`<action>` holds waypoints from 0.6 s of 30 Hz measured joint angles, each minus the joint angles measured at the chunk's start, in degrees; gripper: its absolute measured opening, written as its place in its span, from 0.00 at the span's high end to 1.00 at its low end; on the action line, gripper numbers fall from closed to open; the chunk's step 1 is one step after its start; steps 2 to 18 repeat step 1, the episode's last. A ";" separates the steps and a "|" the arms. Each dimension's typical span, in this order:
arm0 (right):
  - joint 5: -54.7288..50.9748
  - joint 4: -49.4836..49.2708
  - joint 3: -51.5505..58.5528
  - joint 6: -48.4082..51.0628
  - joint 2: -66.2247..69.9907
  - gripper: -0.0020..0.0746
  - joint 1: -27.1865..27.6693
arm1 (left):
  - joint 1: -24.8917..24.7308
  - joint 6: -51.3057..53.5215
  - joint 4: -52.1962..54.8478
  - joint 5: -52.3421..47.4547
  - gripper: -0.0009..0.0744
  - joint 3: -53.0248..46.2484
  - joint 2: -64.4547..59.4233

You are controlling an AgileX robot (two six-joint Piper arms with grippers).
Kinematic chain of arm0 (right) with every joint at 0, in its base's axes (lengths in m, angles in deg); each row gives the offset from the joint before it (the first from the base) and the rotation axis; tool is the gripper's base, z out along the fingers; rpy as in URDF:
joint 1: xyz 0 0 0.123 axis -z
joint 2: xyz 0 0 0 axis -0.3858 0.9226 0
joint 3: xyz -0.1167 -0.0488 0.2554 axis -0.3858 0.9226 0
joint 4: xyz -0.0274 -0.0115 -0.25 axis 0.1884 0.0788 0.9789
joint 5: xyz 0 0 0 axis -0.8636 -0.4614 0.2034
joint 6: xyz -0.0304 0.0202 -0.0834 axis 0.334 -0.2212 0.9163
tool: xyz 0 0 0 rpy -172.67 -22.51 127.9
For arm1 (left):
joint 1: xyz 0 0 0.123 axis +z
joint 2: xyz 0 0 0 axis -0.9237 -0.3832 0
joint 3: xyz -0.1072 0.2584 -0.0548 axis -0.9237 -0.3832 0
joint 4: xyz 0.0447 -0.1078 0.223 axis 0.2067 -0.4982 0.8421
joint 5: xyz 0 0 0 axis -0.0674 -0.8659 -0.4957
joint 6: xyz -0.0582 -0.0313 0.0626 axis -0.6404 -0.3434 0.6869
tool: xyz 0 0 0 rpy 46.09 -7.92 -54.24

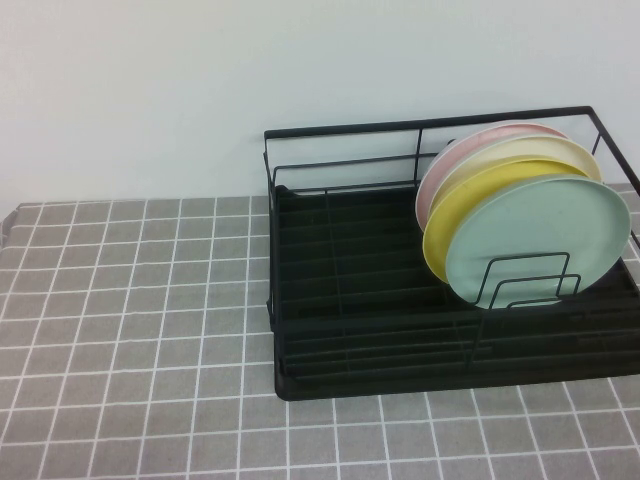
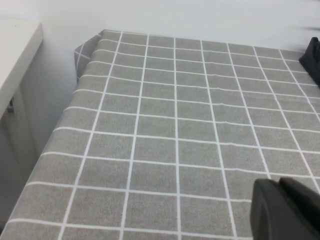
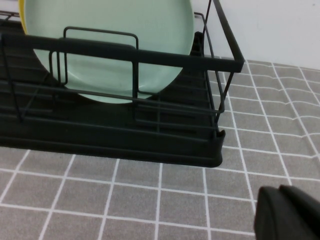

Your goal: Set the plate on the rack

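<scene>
The pale mint-green plate (image 1: 540, 238) stands on edge in the black wire rack (image 1: 350, 300), at the front of a row, leaning against small upright dividers (image 1: 525, 280). It also shows in the right wrist view (image 3: 110, 45) behind the rack's front rail (image 3: 125, 52). Neither arm shows in the high view. My left gripper (image 2: 287, 210) is shut and empty over the bare tablecloth, far from the rack. My right gripper (image 3: 290, 215) is shut and empty over the cloth, in front of the rack's corner.
A yellow plate (image 1: 470, 205), a cream plate (image 1: 525, 150) and a pink plate (image 1: 455, 160) stand behind the mint one. Grey checked tablecloth (image 1: 130, 340) covers the table. A white wall is behind; a white shelf (image 2: 15, 55) stands beside the table's far left edge.
</scene>
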 joint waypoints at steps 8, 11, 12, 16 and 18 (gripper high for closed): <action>0.00 0.00 0.00 0.00 0.00 0.98 0.00 | 0.00 0.00 0.00 0.00 0.99 0.00 0.00; 0.00 0.00 0.00 0.00 0.00 0.98 0.00 | 0.00 0.00 0.00 0.00 0.99 0.00 0.00; 0.00 0.00 0.00 0.00 0.00 0.98 0.00 | 0.00 0.00 0.00 0.00 0.99 0.00 0.00; 0.00 0.00 0.00 0.00 0.00 0.98 0.00 | 0.00 0.00 0.00 0.00 0.99 0.00 0.00; 0.00 0.00 0.00 0.00 0.00 0.98 0.00 | 0.00 0.00 0.00 0.00 0.99 0.00 0.00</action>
